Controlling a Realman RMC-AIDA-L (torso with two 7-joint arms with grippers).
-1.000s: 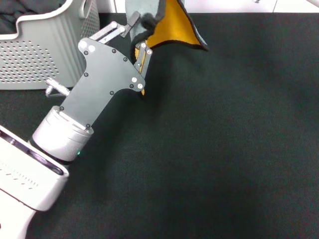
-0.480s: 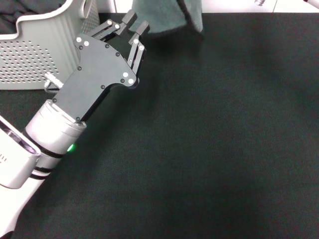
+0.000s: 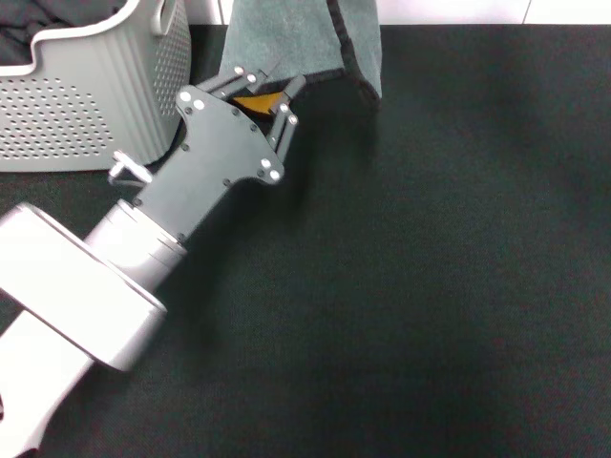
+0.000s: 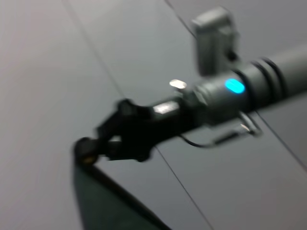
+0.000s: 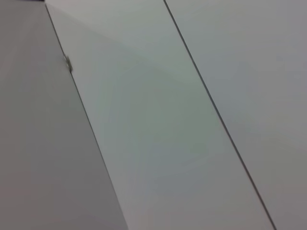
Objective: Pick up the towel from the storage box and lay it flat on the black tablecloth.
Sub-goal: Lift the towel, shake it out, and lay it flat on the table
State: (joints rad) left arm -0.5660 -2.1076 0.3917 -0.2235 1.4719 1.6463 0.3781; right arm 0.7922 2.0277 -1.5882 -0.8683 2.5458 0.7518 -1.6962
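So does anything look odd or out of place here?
Only the grey and orange-yellow towel: it hangs upright from above the head view instead of lying flat on the black tablecloth, with the left gripper at its lower edge.

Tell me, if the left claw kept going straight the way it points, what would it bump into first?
Most likely the towel. The left claw points up and away toward the hanging grey cloth, and a yellow bit shows right at its fingertips. They look close together, though depth is hard to judge from the head view.

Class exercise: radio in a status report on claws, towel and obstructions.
Left claw at towel's lower edge, grip unclear. Towel hanging above black tablecloth, out of storage box. Right claw holding towel aloft. No obstructions.
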